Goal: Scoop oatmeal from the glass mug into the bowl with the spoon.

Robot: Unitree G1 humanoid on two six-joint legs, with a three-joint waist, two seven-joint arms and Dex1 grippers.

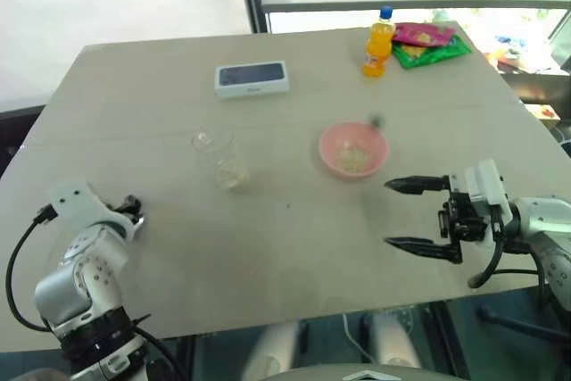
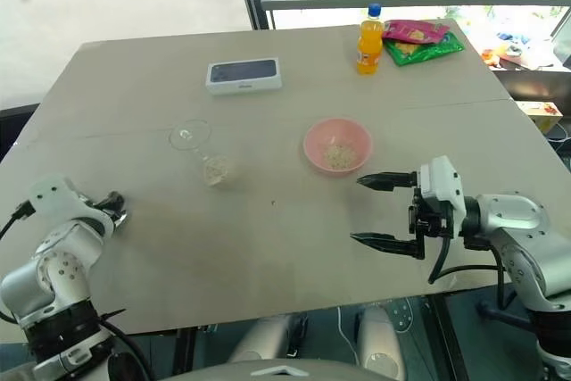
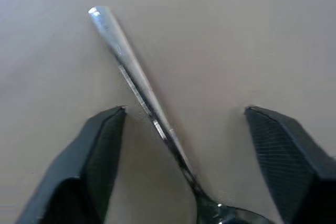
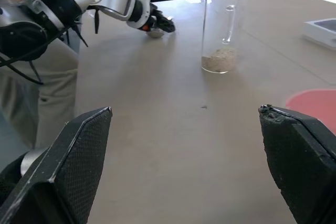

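My left claw (image 3: pixel 184 129) sits low over the near left part of the bench (image 1: pixel 294 256), its two fingers spread to either side of the spoon (image 3: pixel 142 93). The spoon lies flat on the bench between them, touched by neither finger, its slim handle running away from me and its oval end nearest my wrist. My right claw (image 1: pixel 415 214) hovers over the near right part of the bench, pointing left, fingers spread wide with nothing between them.

Farther out, around the middle, the glass mug (image 1: pixel 220 160) stands upright with a small heap of oatmeal (image 4: pixel 219 59) at its bottom. To its right, well apart, the pink bowl (image 1: pixel 353 150) holds a few flakes too.

Beyond those lie a white box (image 1: pixel 252 78), an orange drink bottle (image 1: pixel 379 42) and snack packets (image 1: pixel 428 43) at the far edge.
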